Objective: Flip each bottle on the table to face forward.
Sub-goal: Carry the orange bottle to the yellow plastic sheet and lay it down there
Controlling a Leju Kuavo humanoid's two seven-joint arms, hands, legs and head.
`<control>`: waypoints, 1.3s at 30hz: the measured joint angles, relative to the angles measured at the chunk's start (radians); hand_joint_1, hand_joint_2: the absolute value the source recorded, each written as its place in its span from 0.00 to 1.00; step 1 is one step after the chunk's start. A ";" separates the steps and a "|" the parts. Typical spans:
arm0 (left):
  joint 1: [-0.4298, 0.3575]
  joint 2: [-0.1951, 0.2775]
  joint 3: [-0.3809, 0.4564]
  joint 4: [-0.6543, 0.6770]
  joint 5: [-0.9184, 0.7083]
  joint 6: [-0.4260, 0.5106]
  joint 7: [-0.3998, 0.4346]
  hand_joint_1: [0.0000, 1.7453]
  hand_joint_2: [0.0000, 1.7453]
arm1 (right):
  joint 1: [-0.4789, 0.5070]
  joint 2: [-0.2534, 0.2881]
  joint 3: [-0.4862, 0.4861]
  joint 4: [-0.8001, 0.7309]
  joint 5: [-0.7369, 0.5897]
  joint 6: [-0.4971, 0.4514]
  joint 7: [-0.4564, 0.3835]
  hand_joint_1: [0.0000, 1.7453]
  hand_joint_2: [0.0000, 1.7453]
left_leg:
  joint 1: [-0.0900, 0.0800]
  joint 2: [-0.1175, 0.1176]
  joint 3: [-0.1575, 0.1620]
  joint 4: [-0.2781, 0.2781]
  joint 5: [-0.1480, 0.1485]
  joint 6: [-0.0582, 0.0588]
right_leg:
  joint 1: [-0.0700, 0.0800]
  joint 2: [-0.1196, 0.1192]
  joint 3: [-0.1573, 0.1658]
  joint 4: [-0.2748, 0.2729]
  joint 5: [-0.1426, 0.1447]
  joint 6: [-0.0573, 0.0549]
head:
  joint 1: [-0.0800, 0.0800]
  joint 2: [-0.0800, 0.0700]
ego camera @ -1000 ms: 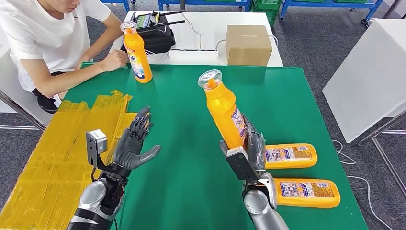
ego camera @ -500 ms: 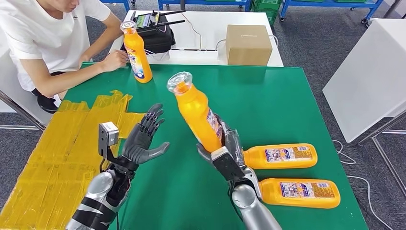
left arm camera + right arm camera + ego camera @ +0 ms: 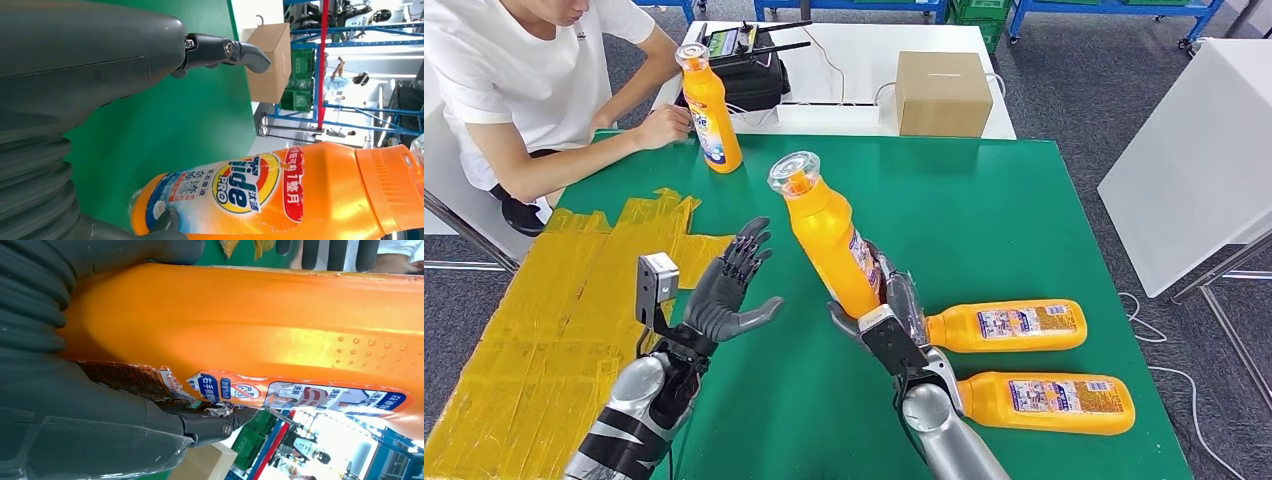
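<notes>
Seated person's hand [image 3: 661, 125] rests beside an upright orange plastic detergent bottle [image 3: 711, 108] at the far left of the green desk [image 3: 1024, 220]. Left hand [image 3: 727, 291] is raised, fingers spread, holding nothing. Right hand [image 3: 892, 318] grips the base of a second orange bottle [image 3: 827, 235], lifted and tilted leftward. Two more orange bottles [image 3: 1007, 326] [image 3: 1049, 402] lie flat at right.

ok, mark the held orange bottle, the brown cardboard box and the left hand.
held orange plastic bottle [image 3: 829, 235]: head view, mid body.
brown cardboard box [image 3: 943, 93]: head view, top face.
left hand [image 3: 724, 295]: head view, palm.
</notes>
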 joint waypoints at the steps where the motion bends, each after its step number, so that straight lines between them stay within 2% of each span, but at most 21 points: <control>1: 0.000 0.000 -0.001 0.000 0.000 0.000 0.000 0.00 1.00 | 0.000 0.000 0.000 0.000 0.000 0.000 0.000 1.00 1.00 | 0.000 0.000 0.000 0.000 0.000 0.000 | 0.000 0.000 0.000 0.000 0.000 0.000 | 0.000 0.000; 9: -0.003 0.001 -0.004 0.005 0.006 0.002 -0.001 0.00 1.00 | -0.005 0.001 0.009 0.007 -0.004 0.013 0.000 1.00 1.00 | 0.000 0.000 0.000 0.000 0.000 0.000 | 0.000 0.000 0.000 0.000 0.000 0.000 | 0.000 0.000; 19: -0.025 0.002 -0.018 0.029 0.061 -0.007 -0.010 0.00 1.00 | -0.054 0.022 0.131 0.088 0.027 0.079 -0.022 1.00 1.00 | 0.000 0.000 0.000 0.000 0.000 0.000 | 0.000 0.000 0.000 0.000 0.000 0.000 | 0.000 0.000; 27: -0.025 0.002 -0.026 0.044 0.114 -0.053 -0.014 0.00 1.00 | -0.103 0.041 0.211 0.201 0.088 0.043 -0.030 1.00 1.00 | 0.000 0.001 0.000 0.000 0.000 0.000 | 0.000 0.000 0.000 0.000 0.000 0.000 | 0.000 0.000; 39: -0.023 0.003 -0.024 0.077 0.154 -0.076 -0.020 0.00 1.00 | -0.142 0.046 0.268 0.258 0.178 -0.001 -0.030 1.00 1.00 | 0.000 0.001 0.000 0.000 0.000 0.000 | 0.000 0.000 -0.001 0.000 0.000 0.000 | 0.000 0.000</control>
